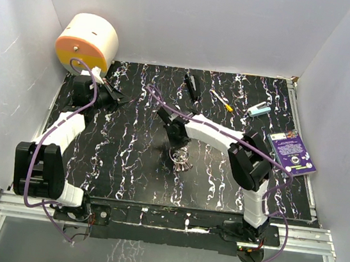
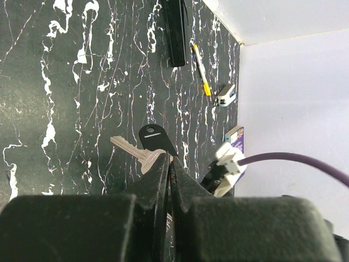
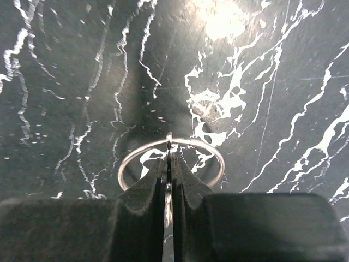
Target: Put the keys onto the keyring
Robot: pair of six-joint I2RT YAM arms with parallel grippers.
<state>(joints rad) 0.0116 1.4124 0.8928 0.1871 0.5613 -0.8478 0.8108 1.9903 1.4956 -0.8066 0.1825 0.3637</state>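
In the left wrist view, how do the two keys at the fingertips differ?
The black-headed key has a dark rounded head with a pale slot; the silver key is bare metal. The black-headed key runs into the shut tips of the left gripper; the silver key sits left of it in the picture, its head passing behind one finger. The black-headed key points its head away from the gripper; the silver key points its blade away.

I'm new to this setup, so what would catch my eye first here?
The orange-and-cream drum in the far left corner stands out against the black marbled table. Mid-table, the right claw pinches a wire ring; the left claw holds keys near the drum.
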